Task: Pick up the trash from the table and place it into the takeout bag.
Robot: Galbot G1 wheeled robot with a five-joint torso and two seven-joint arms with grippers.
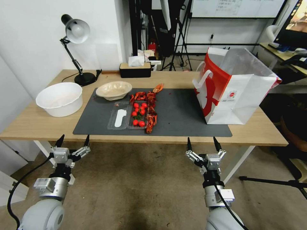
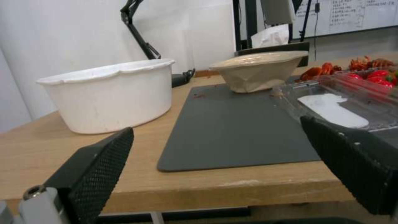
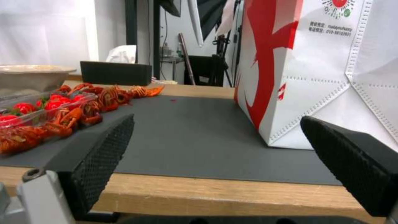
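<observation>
Both arms are held just in front of the near edge of the table (image 1: 32, 123), well short of anything on it: the left gripper (image 1: 73, 141) sits in front of the left end of the dark mat (image 1: 185, 110) and the right gripper (image 1: 203, 144) in front of its right half, each with its fingers spread wide and nothing between them. The trash lies on the mat: a shallow beige bowl (image 1: 114, 90) at the far left corner, a clear plastic tray (image 1: 128, 115) holding small red tomatoes (image 1: 138, 113), and a line of red crayfish shells (image 1: 150, 107) running just beside the tray toward the back. A larger white bowl (image 1: 59, 98) stands off the mat on the bare wood. The takeout bag (image 1: 243, 95) stands upright and open on the mat's right end. The beige bowl looks light and thin-walled, perhaps pressed paper, so a pinch on its rim should lift it without crushing. The tray is likely flimsy and slick and may flex and spill; its edge is the fair hold. The shells are loose, brittle and awkward to pinch singly.
</observation>
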